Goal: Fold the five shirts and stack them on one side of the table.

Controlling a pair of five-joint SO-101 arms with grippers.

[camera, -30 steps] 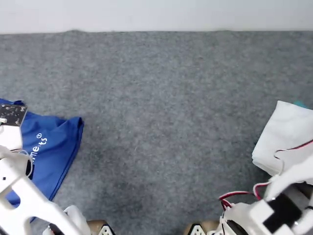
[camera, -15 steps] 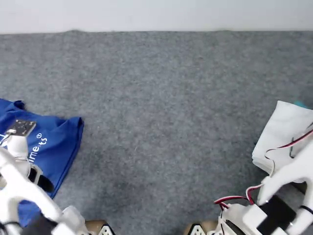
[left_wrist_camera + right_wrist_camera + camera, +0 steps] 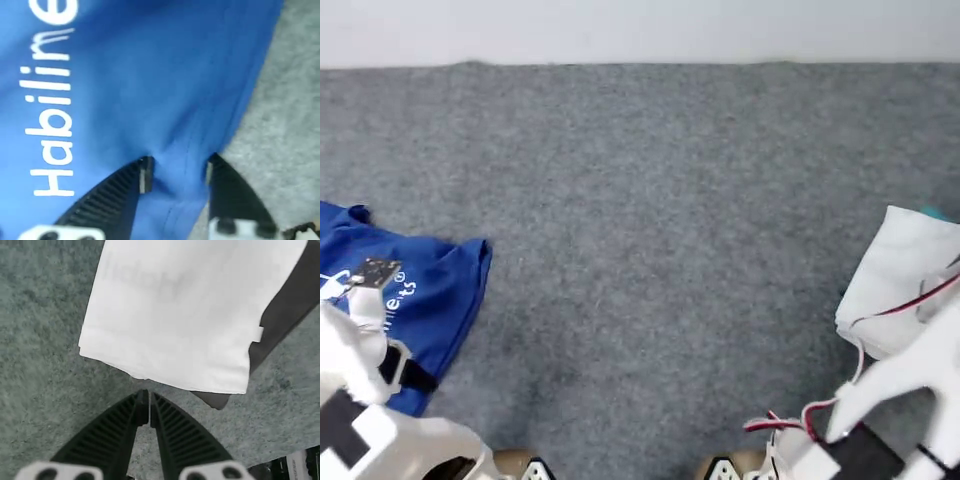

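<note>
Robotics lab bench, by the looks: grey felt-covered table (image 3: 670, 200), bare white wall (image 3: 620, 30) behind, exposed red wires (image 3: 895, 310) on a robot arm (image 3: 910, 375).

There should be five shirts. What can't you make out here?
1. High view: the blue shirt runs off the picture's edge, and the left arm covers its near part.
2. High view: the white shirt is cut by the edge, so its stack cannot be counted.
3. Right wrist view: the dark shirt lies mostly under the white one.
4. Left wrist view: whether the left fingers touch the blue cloth.
</note>
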